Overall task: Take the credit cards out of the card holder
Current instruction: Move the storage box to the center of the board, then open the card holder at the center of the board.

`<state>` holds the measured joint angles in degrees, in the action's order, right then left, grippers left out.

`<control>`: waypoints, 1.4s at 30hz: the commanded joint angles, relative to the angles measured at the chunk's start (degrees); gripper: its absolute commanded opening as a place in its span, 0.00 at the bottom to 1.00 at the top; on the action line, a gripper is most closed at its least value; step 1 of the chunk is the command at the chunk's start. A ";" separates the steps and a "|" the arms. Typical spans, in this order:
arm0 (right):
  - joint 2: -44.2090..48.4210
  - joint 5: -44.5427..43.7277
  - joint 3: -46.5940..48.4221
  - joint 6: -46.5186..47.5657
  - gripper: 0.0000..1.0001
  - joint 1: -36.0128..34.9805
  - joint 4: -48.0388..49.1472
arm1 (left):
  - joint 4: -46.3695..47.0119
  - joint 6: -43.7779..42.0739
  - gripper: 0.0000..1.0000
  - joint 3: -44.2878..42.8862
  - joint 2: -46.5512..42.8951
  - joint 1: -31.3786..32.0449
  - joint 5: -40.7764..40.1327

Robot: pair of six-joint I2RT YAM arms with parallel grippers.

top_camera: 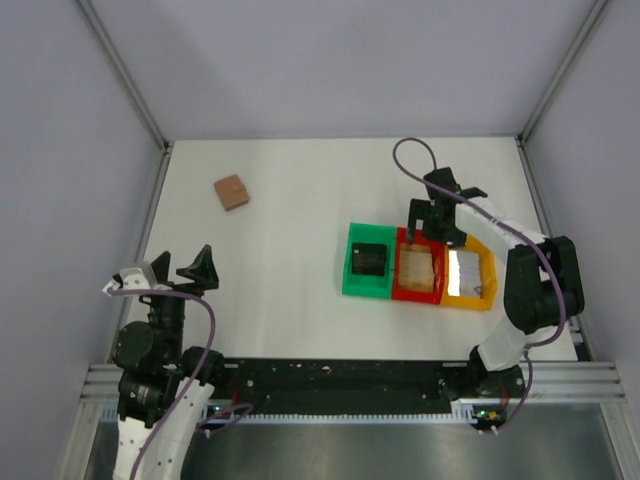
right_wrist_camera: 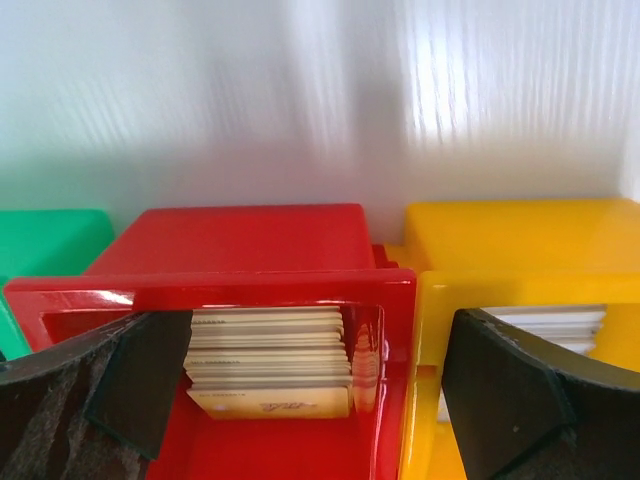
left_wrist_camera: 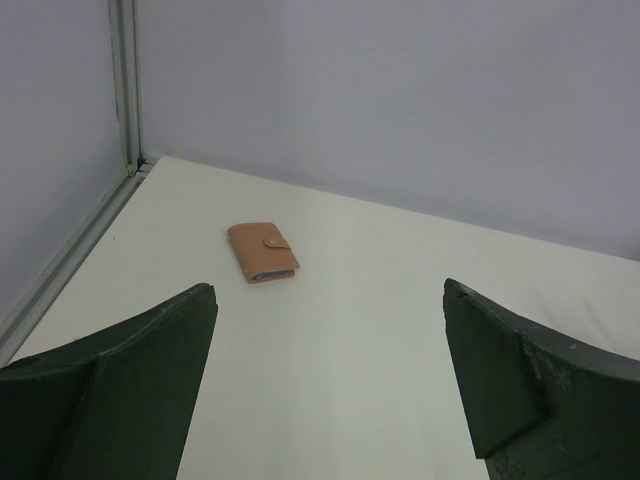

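Observation:
The card holder (top_camera: 232,192) lies shut on the white table at the far left, its reddish-brown outer face up. In the left wrist view the card holder (left_wrist_camera: 263,252) shows its small tab and a thin blue-grey edge. The credit cards are hidden, with none showing at the holder. My left gripper (top_camera: 183,265) is open and empty near the front left, well short of the holder, which lies ahead of its fingers (left_wrist_camera: 328,290). My right gripper (top_camera: 437,225) is open and empty above the far rim of the red and yellow bins (right_wrist_camera: 320,320).
Three bins stand in a row at the right. The green bin (top_camera: 348,270) holds a dark object (top_camera: 371,260). The red bin (right_wrist_camera: 250,240) holds a stack of cream cards (right_wrist_camera: 268,360). The yellow bin (right_wrist_camera: 520,235) holds white cards. Grey walls enclose the table.

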<state>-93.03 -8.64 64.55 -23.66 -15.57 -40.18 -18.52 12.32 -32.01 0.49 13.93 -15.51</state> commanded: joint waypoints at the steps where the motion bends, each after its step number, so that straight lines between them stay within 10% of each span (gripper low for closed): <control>1: -4.07 0.73 8.03 2.82 0.98 0.11 8.54 | 0.68 -0.19 0.98 0.28 -9.19 0.13 -0.66; 31: -17.71 3.98 29.83 12.93 0.98 0.02 13.64 | -0.20 1.22 0.98 -0.77 -1.73 0.04 2.32; 42: 7.84 8.38 18.62 5.74 0.99 -0.86 9.95 | -0.20 11.75 0.99 -6.21 21.80 0.04 9.44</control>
<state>-99.50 -3.38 88.01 -13.47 -15.79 -30.46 -20.29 18.15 -34.28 12.14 13.93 -10.13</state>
